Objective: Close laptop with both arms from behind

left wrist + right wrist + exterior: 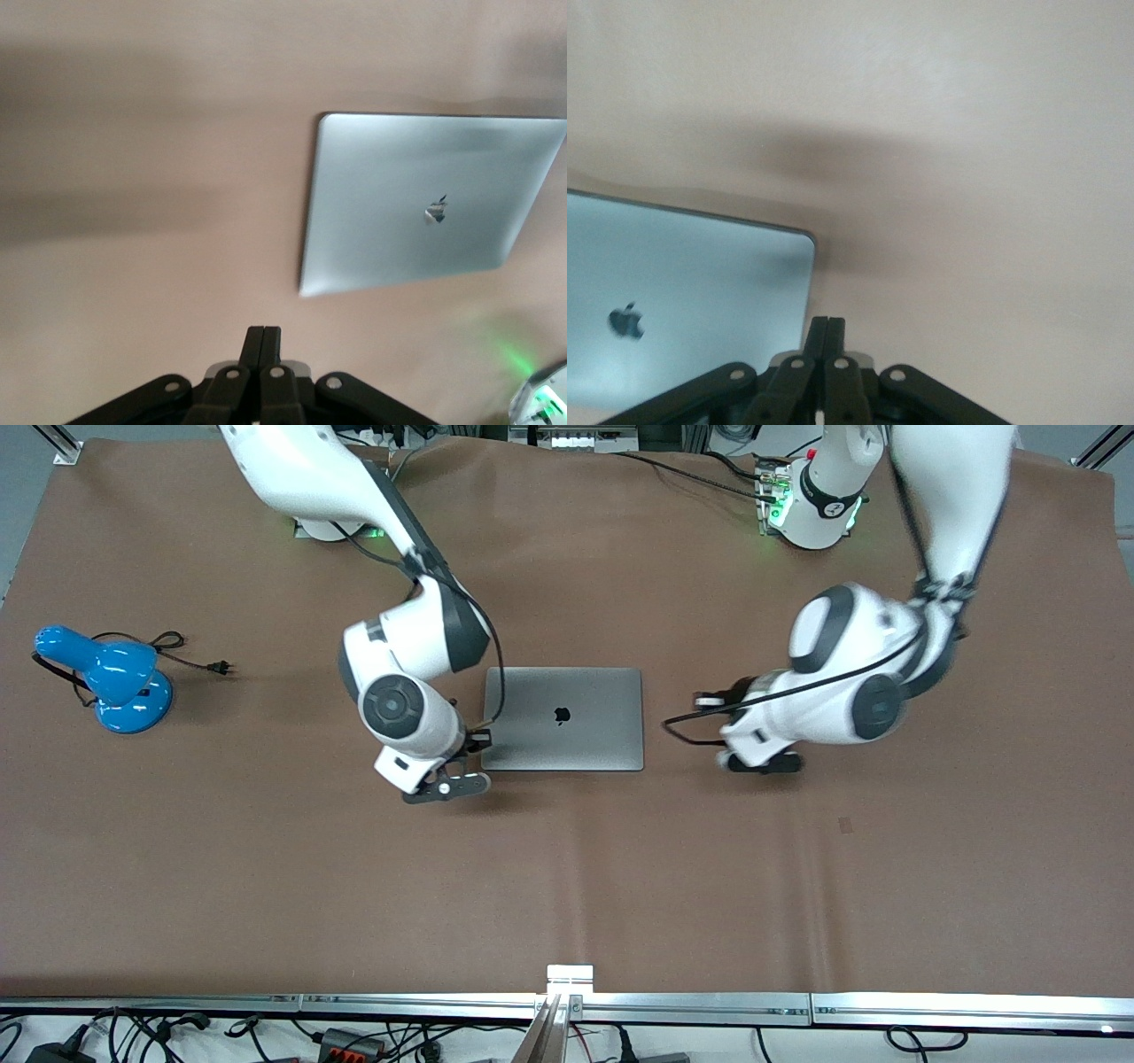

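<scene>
The laptop point(563, 719) lies shut and flat on the brown table, silver lid up with the black apple logo showing point(425, 204) point(682, 301). My right gripper point(479, 740) point(827, 324) is shut on nothing, right at the laptop's edge toward the right arm's end, close to a lid corner. Also shut and empty, my left gripper point(709, 701) point(263, 333) is over bare table a short way off the laptop's edge toward the left arm's end, pointing at it.
A blue desk lamp point(115, 677) with a black cord and plug point(217, 666) lies toward the right arm's end of the table. A metal rail point(567, 1005) runs along the table edge nearest the front camera.
</scene>
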